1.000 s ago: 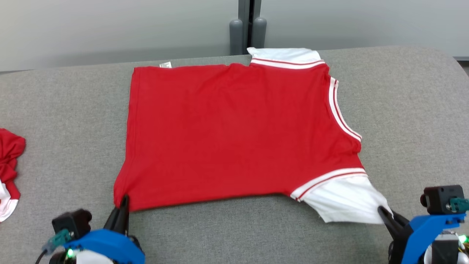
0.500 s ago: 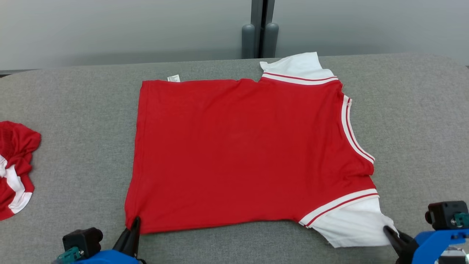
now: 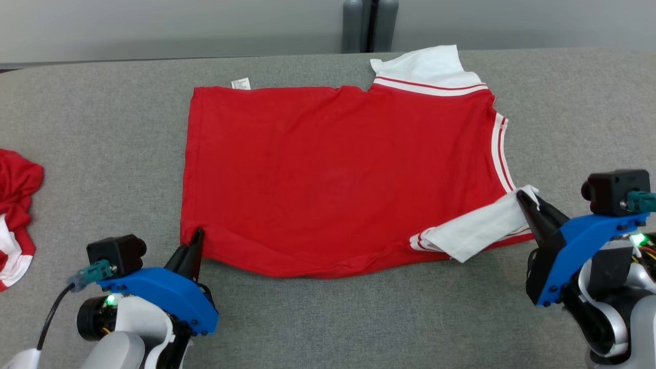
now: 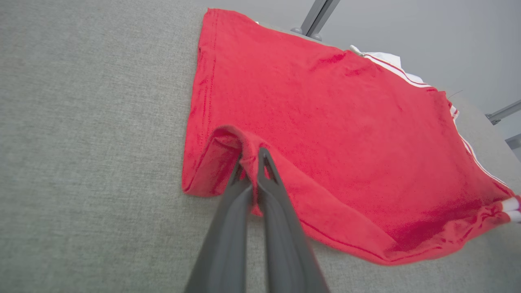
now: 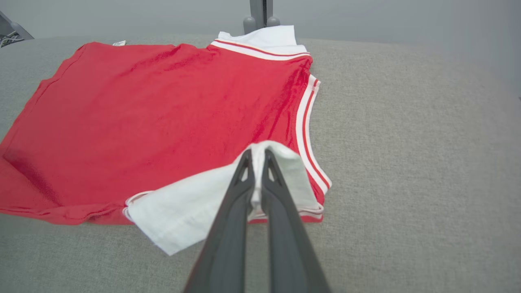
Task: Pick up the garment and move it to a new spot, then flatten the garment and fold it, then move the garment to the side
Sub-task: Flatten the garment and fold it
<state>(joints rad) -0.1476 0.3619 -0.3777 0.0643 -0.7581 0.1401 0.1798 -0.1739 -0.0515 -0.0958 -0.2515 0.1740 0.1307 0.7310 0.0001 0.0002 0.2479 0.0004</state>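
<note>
The garment (image 3: 333, 174) is a red T-shirt with white, red-striped sleeves, spread flat on the grey table (image 3: 102, 133). My left gripper (image 3: 197, 241) is shut on its near-left hem corner, lifted into a small fold (image 4: 244, 150). At the right, my right gripper (image 3: 525, 200) is shut on the near white sleeve (image 5: 203, 203), which is pulled up and folded over the red body. The far sleeve (image 3: 425, 66) lies flat at the table's back edge.
Another red and white garment (image 3: 15, 205) lies crumpled at the table's left edge. A grey post (image 3: 369, 23) stands behind the table's far edge. Open grey table surface lies to the right of the T-shirt.
Both grippers have lifted and moved away from me, carrying the near hem corner and the white sleeve over the shirt's near edge. The head camera has also shifted.
</note>
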